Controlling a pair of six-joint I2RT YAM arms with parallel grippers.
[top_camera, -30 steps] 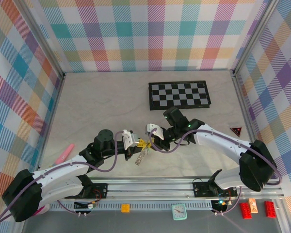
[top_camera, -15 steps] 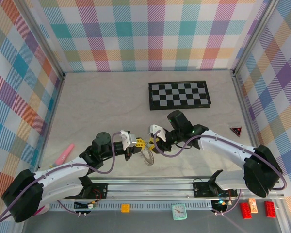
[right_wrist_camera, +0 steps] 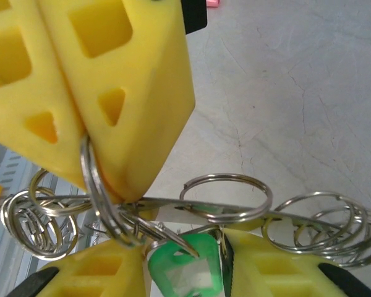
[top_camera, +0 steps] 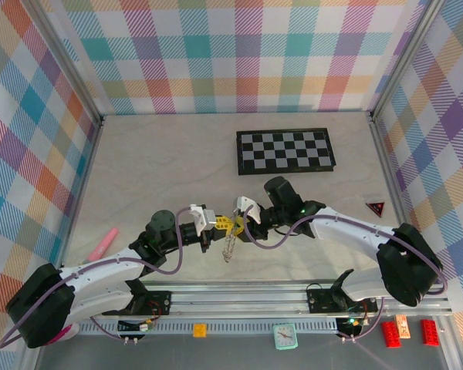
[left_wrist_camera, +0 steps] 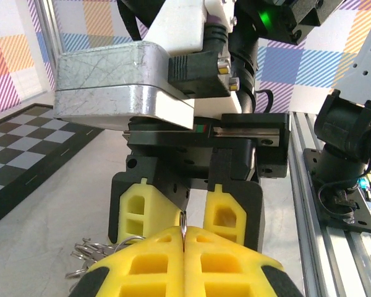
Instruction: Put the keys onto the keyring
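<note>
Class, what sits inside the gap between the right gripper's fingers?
A green key sits there, with silver rings looped above it. Its blade is covered and cannot be seen.

Key (right_wrist_camera: 184, 266) green, keyring (top_camera: 229, 247) silver, checkerboard (top_camera: 285, 151) blk/wht, walls (top_camera: 231, 54) pastel plaid.

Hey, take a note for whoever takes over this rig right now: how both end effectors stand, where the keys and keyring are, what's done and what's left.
The left end effector is shut on the wire of the keyring, which hangs below it in the air.
The right end effector faces the left one, jaws apart, with a green-headed key between its fingers. I cannot tell whether it is pinching the key.
Done: the key is up at the ring, among its small loops.
Left: I cannot tell if this key is threaded on, so check it, then finish threading the keys.
</note>
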